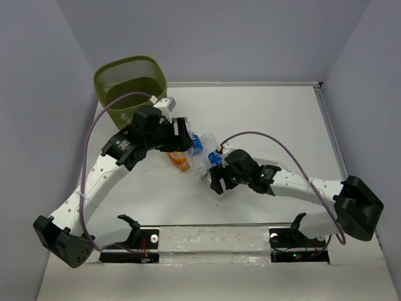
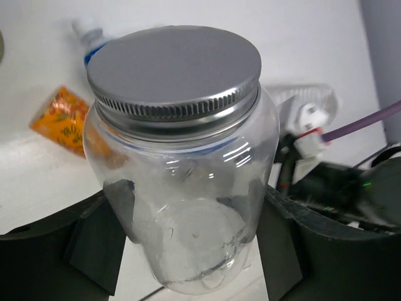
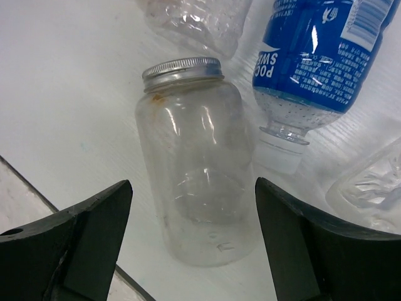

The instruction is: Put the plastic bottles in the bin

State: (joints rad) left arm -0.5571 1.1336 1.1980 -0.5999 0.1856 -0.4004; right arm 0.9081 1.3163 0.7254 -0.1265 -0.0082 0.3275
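My left gripper is shut on a clear plastic jar with a silver screw lid, its fingers pressing both sides. In the top view this gripper hangs over the left side of the bottle pile, below the olive-green mesh bin. My right gripper is open, its jaws on either side of a second clear jar with a silver lid lying on the table, not touching it. A blue-labelled bottle lies just beside that jar. An orange-labelled bottle lies on the table.
More clear crumpled bottles lie in the pile between both grippers. The right gripper is at the pile's near side. The bin stands at the table's far left corner. Purple cables loop over both arms.
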